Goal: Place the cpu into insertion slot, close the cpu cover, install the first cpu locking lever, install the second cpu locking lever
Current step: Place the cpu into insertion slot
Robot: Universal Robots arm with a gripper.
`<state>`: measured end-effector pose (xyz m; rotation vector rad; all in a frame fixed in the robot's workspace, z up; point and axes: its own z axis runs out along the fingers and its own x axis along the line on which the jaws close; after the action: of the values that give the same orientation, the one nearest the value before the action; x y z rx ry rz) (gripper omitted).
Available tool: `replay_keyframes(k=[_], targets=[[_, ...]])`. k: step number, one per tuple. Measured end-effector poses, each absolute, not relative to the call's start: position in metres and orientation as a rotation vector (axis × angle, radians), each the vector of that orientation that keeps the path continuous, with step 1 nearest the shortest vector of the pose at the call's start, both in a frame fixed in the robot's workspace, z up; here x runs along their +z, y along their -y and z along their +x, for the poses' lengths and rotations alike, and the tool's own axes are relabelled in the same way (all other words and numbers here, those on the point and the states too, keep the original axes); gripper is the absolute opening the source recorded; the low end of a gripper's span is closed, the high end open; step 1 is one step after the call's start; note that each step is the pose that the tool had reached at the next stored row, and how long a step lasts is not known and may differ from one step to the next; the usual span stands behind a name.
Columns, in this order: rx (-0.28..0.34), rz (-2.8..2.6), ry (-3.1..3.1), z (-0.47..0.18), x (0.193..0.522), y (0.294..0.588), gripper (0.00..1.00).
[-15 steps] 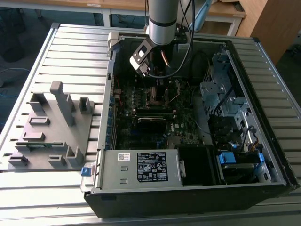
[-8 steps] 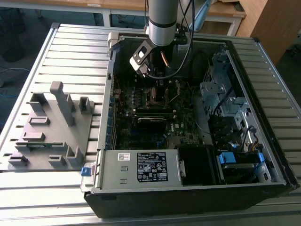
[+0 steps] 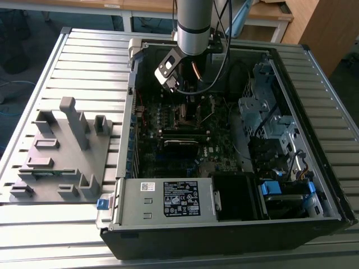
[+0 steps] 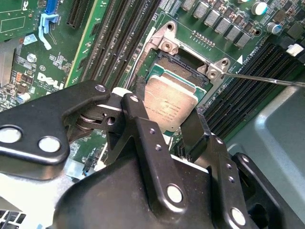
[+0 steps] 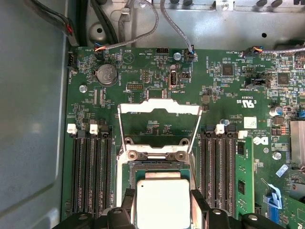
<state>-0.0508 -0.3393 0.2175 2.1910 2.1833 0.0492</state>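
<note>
Silver-grey cpu is pinched by opposite edges between the two black fingers of the gripper, held directly over the insertion slot, part of whose dark bed shows past the chip. Beyond it the cpu cover stands swung open above the green motherboard, with long black memory slots on either side. In the exterior view the arm reaches down into the open computer case

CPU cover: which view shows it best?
First wrist view: the cpu cover stands swung open, its whole frame visible. The second wrist view catches at most its hinge end; in the exterior view it is too small to make out.
</note>
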Motion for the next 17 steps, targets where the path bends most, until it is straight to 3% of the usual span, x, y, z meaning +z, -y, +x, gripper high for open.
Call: replay_keyframes(k=[17], targets=[[0.052,2.191,-2.183,-0.0508,0.2096,0.3393,0.54]])
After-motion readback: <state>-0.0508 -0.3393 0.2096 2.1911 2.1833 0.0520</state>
